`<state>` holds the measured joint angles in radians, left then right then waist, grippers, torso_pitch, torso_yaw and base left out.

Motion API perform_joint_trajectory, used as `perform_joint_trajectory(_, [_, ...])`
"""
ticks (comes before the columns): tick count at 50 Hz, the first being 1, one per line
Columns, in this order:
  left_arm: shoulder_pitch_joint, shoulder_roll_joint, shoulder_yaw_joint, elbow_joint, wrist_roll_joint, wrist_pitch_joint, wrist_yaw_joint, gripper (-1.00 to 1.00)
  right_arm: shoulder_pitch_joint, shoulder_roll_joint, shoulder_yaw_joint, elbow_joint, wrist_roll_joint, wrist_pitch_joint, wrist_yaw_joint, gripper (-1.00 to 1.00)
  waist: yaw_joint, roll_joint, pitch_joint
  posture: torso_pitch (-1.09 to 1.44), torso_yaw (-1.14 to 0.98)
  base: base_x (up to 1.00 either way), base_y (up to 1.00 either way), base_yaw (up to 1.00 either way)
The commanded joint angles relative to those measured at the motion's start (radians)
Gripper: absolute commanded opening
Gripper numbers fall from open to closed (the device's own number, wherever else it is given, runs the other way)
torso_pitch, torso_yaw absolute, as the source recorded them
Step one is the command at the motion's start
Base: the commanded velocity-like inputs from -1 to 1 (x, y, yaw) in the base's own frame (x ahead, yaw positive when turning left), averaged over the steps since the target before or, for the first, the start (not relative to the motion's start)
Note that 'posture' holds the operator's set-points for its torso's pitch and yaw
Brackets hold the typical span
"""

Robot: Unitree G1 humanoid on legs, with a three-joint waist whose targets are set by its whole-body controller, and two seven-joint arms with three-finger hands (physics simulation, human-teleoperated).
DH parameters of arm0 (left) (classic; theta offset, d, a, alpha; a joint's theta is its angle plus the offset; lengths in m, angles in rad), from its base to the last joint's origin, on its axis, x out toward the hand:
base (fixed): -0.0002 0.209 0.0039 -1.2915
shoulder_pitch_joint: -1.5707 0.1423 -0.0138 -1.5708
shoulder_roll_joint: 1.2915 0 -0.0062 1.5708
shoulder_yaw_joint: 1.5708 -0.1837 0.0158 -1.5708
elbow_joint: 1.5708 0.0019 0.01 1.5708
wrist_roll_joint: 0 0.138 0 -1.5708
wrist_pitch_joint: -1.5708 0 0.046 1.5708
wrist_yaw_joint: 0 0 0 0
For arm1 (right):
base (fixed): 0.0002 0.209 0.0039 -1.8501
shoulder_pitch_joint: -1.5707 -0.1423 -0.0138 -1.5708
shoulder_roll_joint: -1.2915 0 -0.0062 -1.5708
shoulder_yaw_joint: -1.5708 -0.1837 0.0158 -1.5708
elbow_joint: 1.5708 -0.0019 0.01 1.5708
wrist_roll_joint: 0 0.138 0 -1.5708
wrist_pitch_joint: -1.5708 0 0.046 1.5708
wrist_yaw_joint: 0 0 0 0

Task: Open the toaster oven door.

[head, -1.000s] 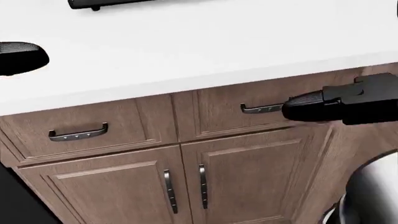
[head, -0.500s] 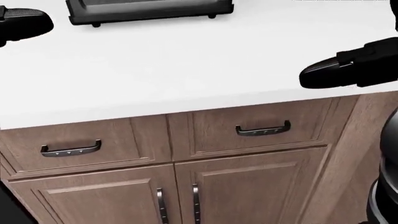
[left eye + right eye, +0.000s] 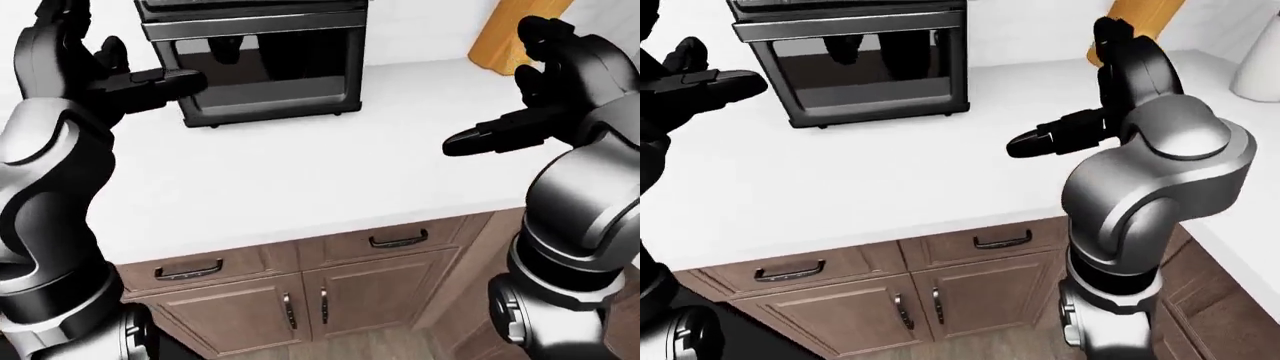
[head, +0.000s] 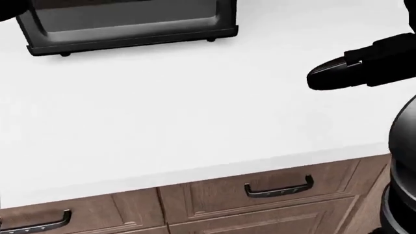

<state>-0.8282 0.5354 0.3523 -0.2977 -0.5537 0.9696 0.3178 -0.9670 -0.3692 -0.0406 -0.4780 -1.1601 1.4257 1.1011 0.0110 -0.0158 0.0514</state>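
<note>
Toaster oven (image 3: 255, 64) sits shut at the bench's (image 3: 300, 180) far edge, both robot hands empty with fingers spread, left robot hand (image 3: 130, 79) beside its door; risk I see: I shove the box instead of hooking the handle.

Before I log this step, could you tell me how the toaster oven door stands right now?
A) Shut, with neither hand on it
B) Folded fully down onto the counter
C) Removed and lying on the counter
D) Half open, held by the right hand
A: the toaster oven door sits flush and upright, while the left hand and right hand hover open, apart from it.
</note>
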Motion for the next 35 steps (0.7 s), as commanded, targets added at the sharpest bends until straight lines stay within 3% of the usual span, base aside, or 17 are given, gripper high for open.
perform_joint_trajectory(1, [-0.030, 0.025, 0.005, -0.019, -0.030, -0.002, 0.006, 1.00, -0.021, -0.013, 0.008, -0.009, -0.036, -0.013, 0.026, 1.00, 0.004, -0.019, -0.023, 0.00, 0.00, 0.38, 0.00, 0.00])
perform_joint_trajectory(2, [-0.042, 0.022, 0.021, -0.008, -0.058, 0.021, 0.019, 1.00, -0.014, -0.007, 0.013, -0.011, -0.050, -0.017, 0.040, 1.00, 0.002, -0.023, 0.016, 0.00, 0.00, 0.00, 0.00, 0.00])
perform_joint_trajectory(4, [-0.040, 0.042, 0.007, 0.004, -0.057, 0.009, 0.026, 1.00, -0.015, -0.001, 0.023, -0.010, -0.089, -0.032, 0.078, 1.00, 0.004, -0.020, -0.002, 0.00, 0.00, 0.00, 0.00, 0.00])
perform_joint_trajectory(8, [-0.037, 0.055, 0.019, 0.016, -0.090, 0.013, 0.032, 1.00, -0.030, 0.033, -0.008, -0.001, -0.134, -0.061, 0.108, 1.00, -0.006, 0.001, 0.024, 0.00, 0.00, 0.00, 0.00, 0.00])
perform_joint_trajectory(10, [-0.026, 0.062, 0.030, 0.004, -0.133, 0.021, 0.017, 1.00, -0.046, 0.050, -0.037, -0.017, -0.122, -0.075, 0.079, 1.00, -0.011, 0.031, 0.016, 0.00, 0.00, 0.00, 0.00, 0.00])
perform_joint_trajectory(12, [-0.025, 0.071, 0.026, 0.003, -0.138, 0.013, 0.026, 1.00, -0.047, 0.051, -0.038, -0.017, -0.114, -0.080, 0.080, 1.00, -0.010, 0.092, -0.006, 0.00, 0.00, 0.00, 0.00, 0.00])
perform_joint_trajectory(13, [-0.023, 0.077, 0.029, -0.003, -0.146, 0.015, 0.030, 1.00, -0.050, 0.049, -0.036, -0.019, -0.115, -0.079, 0.083, 1.00, -0.018, 0.045, 0.001, 0.00, 0.00, 0.00, 0.00, 0.00])
perform_joint_trajectory(18, [-0.009, 0.088, 0.022, -0.020, -0.164, 0.009, 0.037, 1.00, -0.049, 0.039, -0.029, -0.012, -0.147, -0.071, 0.100, 1.00, -0.015, 0.076, -0.007, 0.00, 0.00, 0.00, 0.00, 0.00])
perform_joint_trajectory(21, [-0.003, 0.089, 0.018, -0.025, -0.168, 0.008, 0.036, 1.00, -0.068, 0.057, -0.035, -0.006, -0.167, -0.038, 0.141, 1.00, -0.010, 0.033, 0.006, 0.00, 0.00, 0.00, 0.00, 0.00])
perform_joint_trajectory(23, [-0.002, 0.090, 0.016, -0.025, -0.167, 0.006, 0.035, 1.00, -0.085, 0.071, -0.024, -0.020, -0.153, 0.019, 0.202, 1.00, -0.013, 0.045, -0.008, 0.00, 0.00, 0.00, 0.00, 0.00])
perform_joint_trajectory(24, [-0.003, 0.091, 0.016, -0.023, -0.166, 0.006, 0.036, 1.00, -0.100, 0.078, -0.036, -0.030, -0.139, 0.045, 0.209, 1.00, -0.017, 0.046, -0.034, 0.00, 0.00, 0.00, 0.17, 0.00])
perform_joint_trajectory(25, [-0.005, 0.094, 0.018, -0.019, -0.164, 0.005, 0.035, 1.00, -0.103, 0.055, -0.025, -0.021, -0.147, 0.048, 0.213, 1.00, 0.017, 0.034, -0.036, 0.00, 0.00, 0.00, 0.00, 1.00])
perform_joint_trajectory(29, [-0.014, 0.132, 0.046, 0.013, -0.154, -0.001, 0.035, 1.00, -0.100, 0.040, -0.016, -0.022, -0.166, 0.041, 0.210, 1.00, 0.019, 0.039, -0.045, 0.00, 0.00, 0.00, 0.00, 1.00])
perform_joint_trajectory(31, [-0.014, 0.160, 0.075, 0.013, -0.165, 0.007, 0.053, 1.00, -0.114, 0.053, -0.030, -0.036, -0.155, 0.042, 0.198, 1.00, -0.024, 0.060, -0.018, 0.00, 0.00, 0.00, 0.00, 0.50])
perform_joint_trajectory(33, [-0.019, 0.197, 0.112, 0.013, -0.198, 0.023, 0.075, 1.00, -0.120, 0.042, -0.027, -0.026, -0.161, 0.050, 0.190, 1.00, -0.030, 0.100, -0.032, 0.00, 0.00, 0.00, 0.00, 0.00])
perform_joint_trajectory(34, [-0.024, 0.216, 0.126, 0.024, -0.217, 0.024, 0.083, 1.00, -0.124, 0.040, -0.028, -0.026, -0.159, 0.050, 0.187, 1.00, -0.036, 0.071, -0.017, 0.00, 0.00, 0.00, 0.00, 0.00])
perform_joint_trajectory(35, [-0.026, 0.236, 0.134, 0.039, -0.231, 0.020, 0.092, 1.00, -0.125, 0.039, -0.028, -0.028, -0.156, 0.052, 0.187, 1.00, -0.040, 0.073, -0.014, 0.00, 0.00, 0.00, 0.00, 0.00])
